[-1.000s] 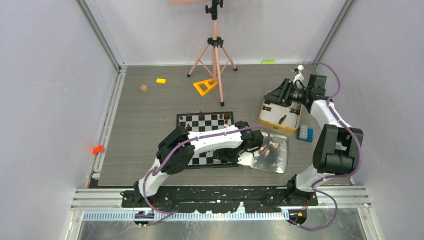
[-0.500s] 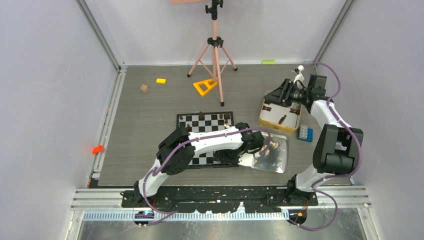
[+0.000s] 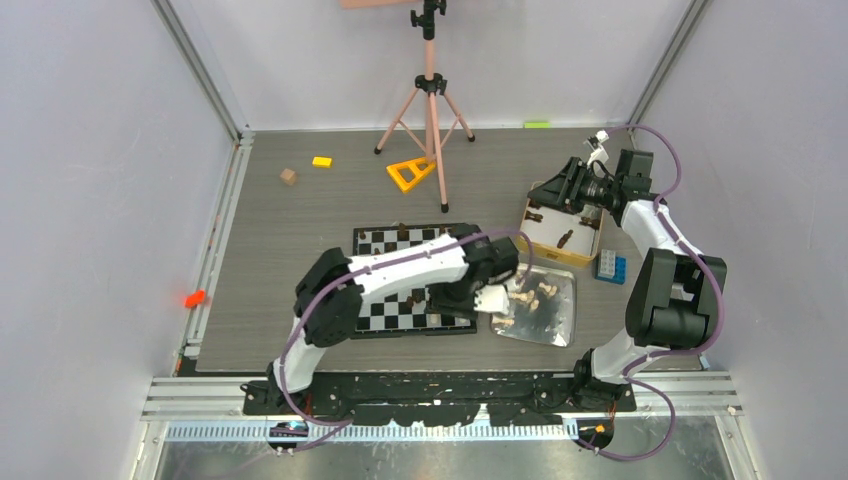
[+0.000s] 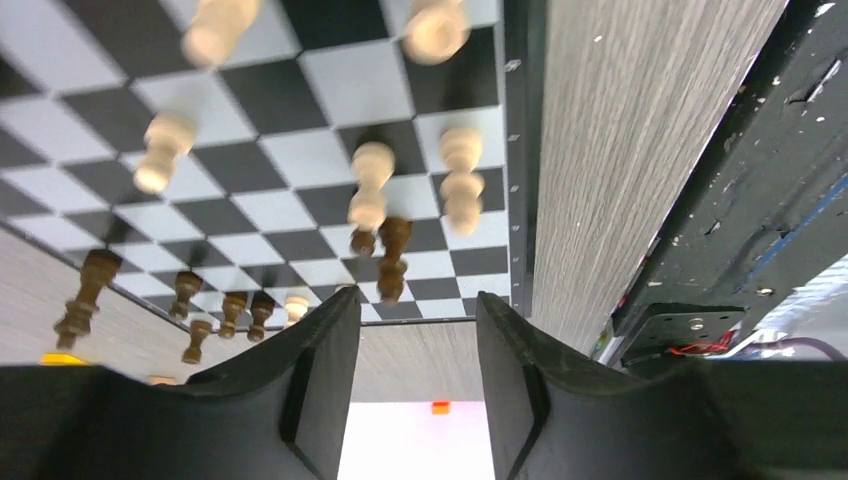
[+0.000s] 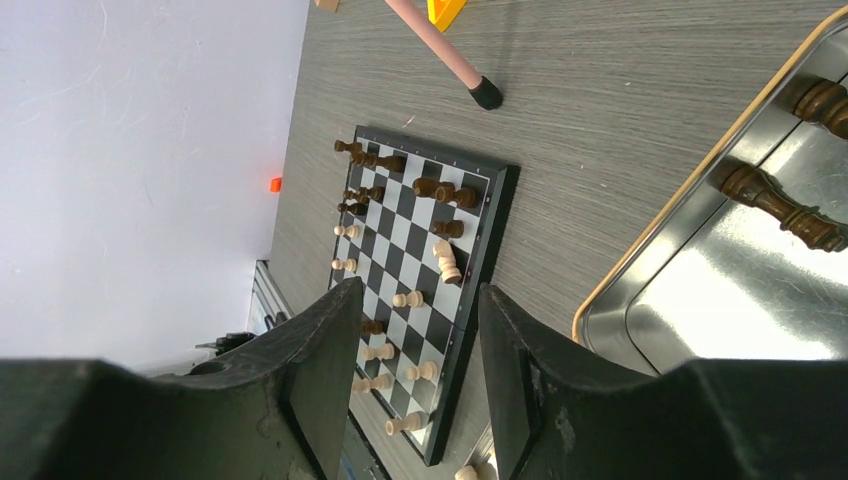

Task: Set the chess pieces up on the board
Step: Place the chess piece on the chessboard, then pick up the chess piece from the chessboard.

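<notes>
The board (image 3: 392,312) lies mid-table, half covered by my left arm. In the left wrist view light chess pieces (image 4: 367,195) and dark ones (image 4: 392,255) stand on the board (image 4: 260,150), with a row of dark pieces (image 4: 215,312) along its far edge. My left gripper (image 3: 463,300) hangs over the board's right side; its jaws (image 4: 415,300) are open and hold nothing. My right gripper (image 3: 546,195) hovers over the gold-rimmed tin (image 3: 545,250), open and empty (image 5: 418,290). Dark pieces (image 5: 780,205) lie in that tin. Light pieces (image 3: 530,297) lie in the silver tray (image 3: 565,325).
A pink tripod (image 3: 430,100) stands behind the board, one foot (image 5: 486,94) near its far edge. A yellow triangle block (image 3: 410,172), a yellow brick (image 3: 321,161) and a wooden cube (image 3: 288,176) lie at the back. A blue block (image 3: 608,266) sits beside the tin.
My left gripper has opened, and its arm has risen slightly by the board's right side. The right arm has not moved.
</notes>
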`<state>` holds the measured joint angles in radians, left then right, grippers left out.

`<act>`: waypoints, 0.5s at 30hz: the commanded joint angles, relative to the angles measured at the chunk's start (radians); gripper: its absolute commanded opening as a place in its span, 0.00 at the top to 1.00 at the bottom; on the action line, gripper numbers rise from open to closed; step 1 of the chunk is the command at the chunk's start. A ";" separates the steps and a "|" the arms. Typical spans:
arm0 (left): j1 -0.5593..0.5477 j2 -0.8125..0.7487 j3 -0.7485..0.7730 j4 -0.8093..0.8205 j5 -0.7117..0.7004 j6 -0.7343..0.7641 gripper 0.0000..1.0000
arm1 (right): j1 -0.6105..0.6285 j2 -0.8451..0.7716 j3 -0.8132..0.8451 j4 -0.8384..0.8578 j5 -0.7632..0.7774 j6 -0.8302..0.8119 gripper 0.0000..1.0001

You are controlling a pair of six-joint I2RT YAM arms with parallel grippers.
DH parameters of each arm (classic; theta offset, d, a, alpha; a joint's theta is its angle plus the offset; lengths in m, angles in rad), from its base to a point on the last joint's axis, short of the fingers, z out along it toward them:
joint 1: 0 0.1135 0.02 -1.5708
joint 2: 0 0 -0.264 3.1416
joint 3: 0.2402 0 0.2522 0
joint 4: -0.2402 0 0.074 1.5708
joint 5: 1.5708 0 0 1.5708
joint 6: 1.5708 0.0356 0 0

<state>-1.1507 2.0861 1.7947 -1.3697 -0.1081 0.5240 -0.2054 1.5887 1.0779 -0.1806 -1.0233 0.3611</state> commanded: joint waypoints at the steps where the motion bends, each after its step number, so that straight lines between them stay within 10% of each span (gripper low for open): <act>1: 0.124 -0.126 0.017 0.020 0.091 -0.044 0.48 | -0.008 -0.020 0.001 0.036 -0.020 0.002 0.48; 15: 0.323 -0.084 -0.065 0.042 0.356 -0.104 0.37 | -0.009 -0.003 -0.001 0.044 -0.021 0.009 0.48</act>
<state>-0.8398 1.9793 1.7477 -1.3399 0.1497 0.4404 -0.2111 1.5887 1.0725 -0.1791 -1.0237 0.3691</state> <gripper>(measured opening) 0.628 0.523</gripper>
